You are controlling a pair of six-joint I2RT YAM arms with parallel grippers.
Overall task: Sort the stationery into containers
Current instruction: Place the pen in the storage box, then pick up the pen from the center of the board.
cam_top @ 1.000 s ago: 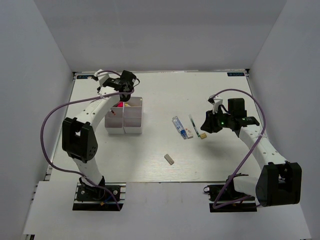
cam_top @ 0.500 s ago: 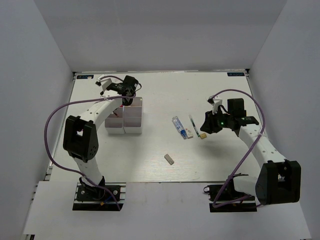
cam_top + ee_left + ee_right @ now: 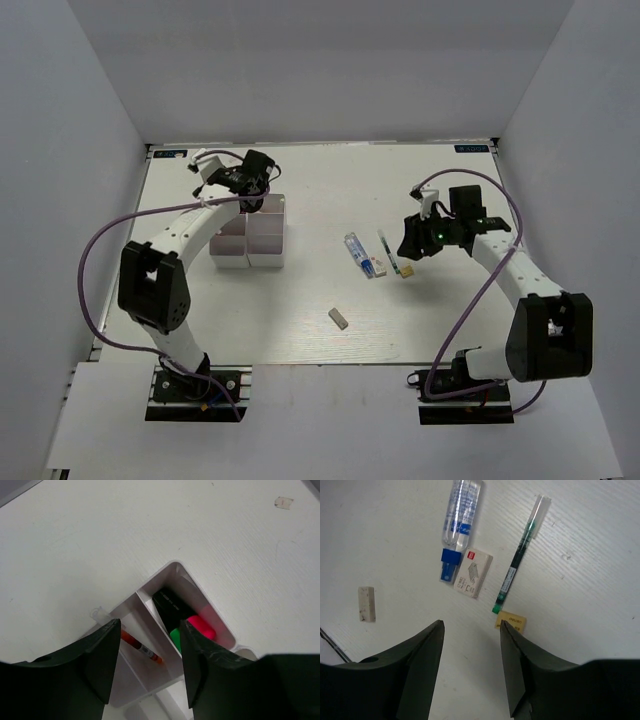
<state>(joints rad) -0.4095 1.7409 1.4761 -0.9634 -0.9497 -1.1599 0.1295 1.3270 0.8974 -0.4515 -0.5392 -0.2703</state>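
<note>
Stationery (image 3: 358, 252) loose on the surface (image 3: 250, 310): beige eraser (image 3: 339, 318) nearest, beyond it blue-capped tube (image 3: 461, 512), white eraser (image 3: 473, 573), green pen (image 3: 515, 570) and tan eraser (image 3: 510, 620), all below the right pincer (image 3: 470, 626), released and empty. Farther left, white organizer (image 3: 249, 258) holding pink highlighter (image 3: 202, 626), green highlighter (image 3: 174, 637) and red pen (image 3: 140, 647), left pincer (image 3: 149, 627) released above it.

Robot lab test cell. White table (image 3: 300, 335) boxed in by plain white panels (image 3: 70, 150) at left, back and right. Left arm (image 3: 190, 225) and right arm (image 3: 512, 278) bolted side by side on black base plates (image 3: 225, 398) at near edge. Purple cables (image 3: 92, 270) left looped in open air. Small blue labels (image 3: 472, 149) stuck at far table corners. Even, flat lighting throughout.
</note>
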